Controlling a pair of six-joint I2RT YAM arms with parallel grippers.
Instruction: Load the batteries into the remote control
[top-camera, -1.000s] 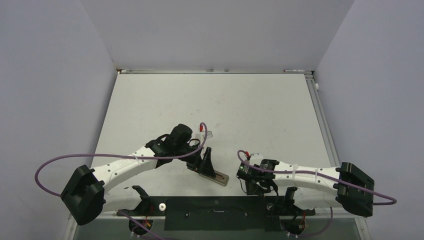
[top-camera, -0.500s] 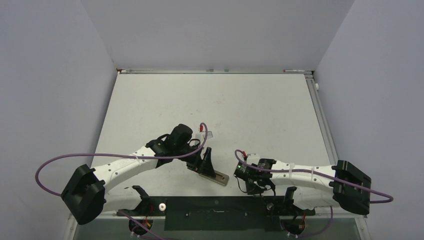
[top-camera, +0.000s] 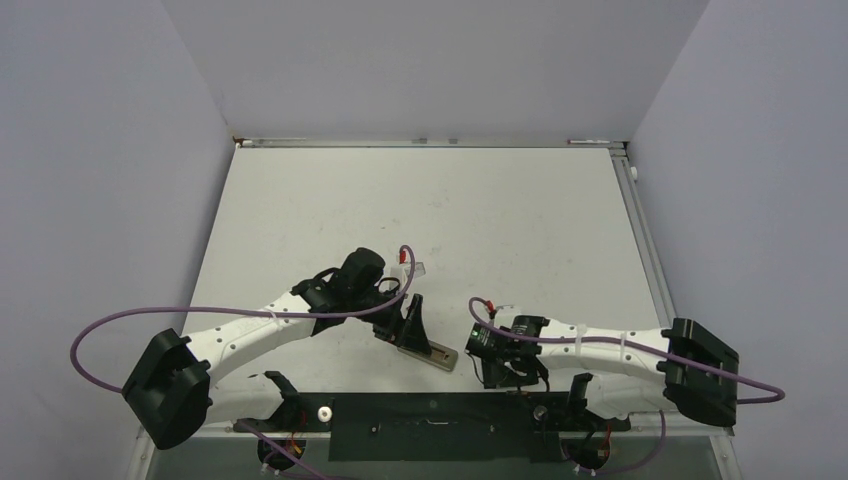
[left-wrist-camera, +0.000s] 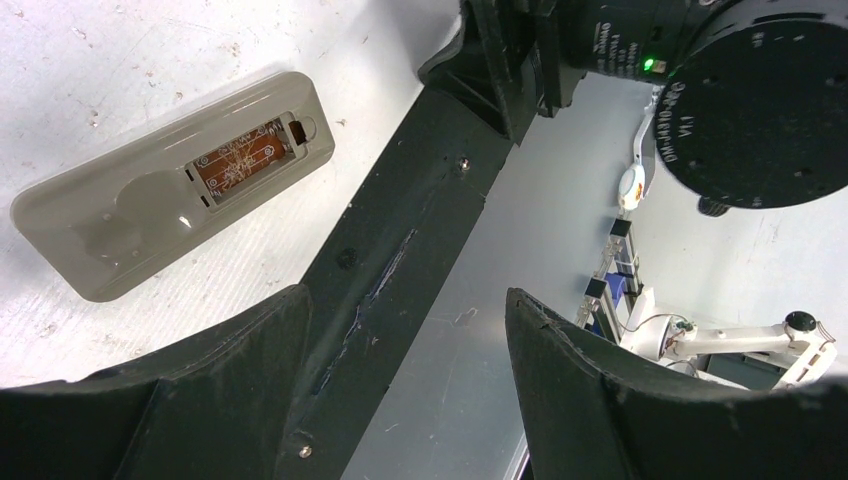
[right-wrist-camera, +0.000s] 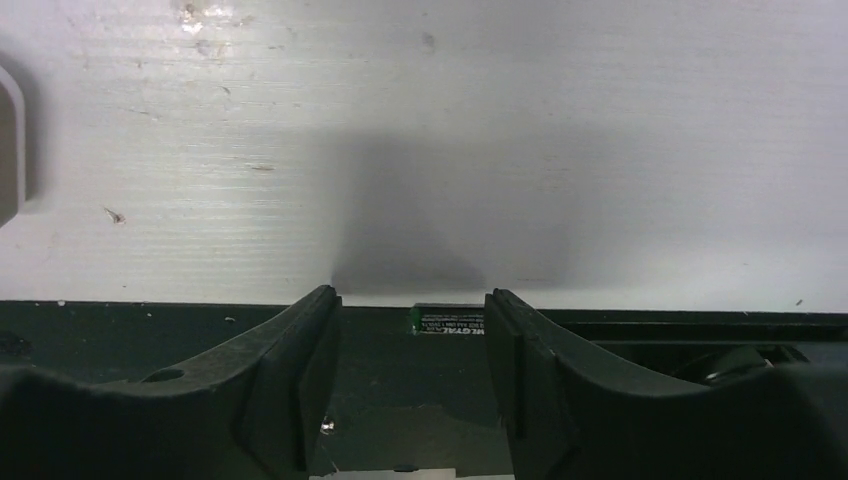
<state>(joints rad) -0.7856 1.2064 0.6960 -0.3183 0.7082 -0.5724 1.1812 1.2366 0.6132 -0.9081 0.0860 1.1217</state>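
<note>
White matte tabletop (top-camera: 450, 220), scuffed and speckled, boxed in by plain grey-lilac walls (top-camera: 450, 60). Nearest thing is a flat black strip (top-camera: 430, 425) along the table's near edge.

One battery (right-wrist-camera: 447, 320) lies right on the seam where strip meets table. It is a small cylinder in a dark green printed wrap, long axis 3-to-9 o'clock in the right wrist view. Right gripper (right-wrist-camera: 411, 296) sits just over it, black fingers spread, nothing pinched. The battery is at about 4 o'clock of the gap centre, one end by the finger at 3 o'clock (touching or not, can't tell). Its long axis runs finger to finger, so I judge a wrist turn is needed before closing on the round sides. This gripper is plainly the nearer one for the pick.

Next out is the remote control (left-wrist-camera: 150, 200), face down, smooth greyish-beige plastic with rounded corners. In the top view it lies at 9 o'clock of the right gripper, well apart from the battery. Its open recess (left-wrist-camera: 243, 160) shows a coppery scratched surface; whether anything is seated there, can't tell.

Left gripper (left-wrist-camera: 405, 298) hovers beside the remote control, which is at 10 o'clock in its wrist view. Its fingers are wide apart and empty.
</note>
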